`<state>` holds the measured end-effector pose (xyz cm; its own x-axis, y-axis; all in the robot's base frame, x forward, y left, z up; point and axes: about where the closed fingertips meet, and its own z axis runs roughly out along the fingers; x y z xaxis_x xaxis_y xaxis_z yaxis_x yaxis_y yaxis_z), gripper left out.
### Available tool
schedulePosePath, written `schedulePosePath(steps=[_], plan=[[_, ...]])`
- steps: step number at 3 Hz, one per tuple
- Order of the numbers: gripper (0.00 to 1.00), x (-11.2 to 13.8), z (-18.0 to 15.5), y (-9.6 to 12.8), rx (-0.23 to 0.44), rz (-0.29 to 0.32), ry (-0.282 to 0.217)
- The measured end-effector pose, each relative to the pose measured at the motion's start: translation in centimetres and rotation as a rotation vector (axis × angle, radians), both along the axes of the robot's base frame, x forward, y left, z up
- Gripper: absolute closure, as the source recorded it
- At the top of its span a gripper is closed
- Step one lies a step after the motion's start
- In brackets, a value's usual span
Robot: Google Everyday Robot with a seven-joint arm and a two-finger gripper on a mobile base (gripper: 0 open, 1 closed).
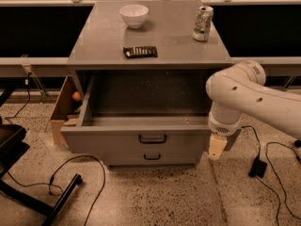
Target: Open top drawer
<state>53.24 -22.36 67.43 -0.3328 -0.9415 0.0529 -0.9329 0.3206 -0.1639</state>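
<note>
Speckled floor before a grey cabinet: the top drawer stands pulled out, front edge facing open floor. The gripper hangs beside its right corner, grip state indiscernible.

You have the wide grey flat-fronted top drawer standing pulled out in front of the grey metal cabinet, directly above a shorter grey drawer. On the cabinet's top, the white round bowl sits back left, the pale drink can back right, and the flat black packet near the front edge, left of centre. Your cream-tipped gripper hangs just beside the top drawer's front right corner, under the white arm. Left of the cabinet, an open brown cardboard box holds a small orange round thing. A black power adapter lies on the speckled floor, right of the gripper
</note>
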Motion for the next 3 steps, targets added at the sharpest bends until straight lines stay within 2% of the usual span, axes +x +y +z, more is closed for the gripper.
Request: schedulePosePath(steps=[1, 3], plan=[[0.56, -3.7, -0.6, 0.2, 0.024, 0.019, 0.085], [1.00, -3.8, 0.6, 0.0, 0.022, 0.016, 0.085]])
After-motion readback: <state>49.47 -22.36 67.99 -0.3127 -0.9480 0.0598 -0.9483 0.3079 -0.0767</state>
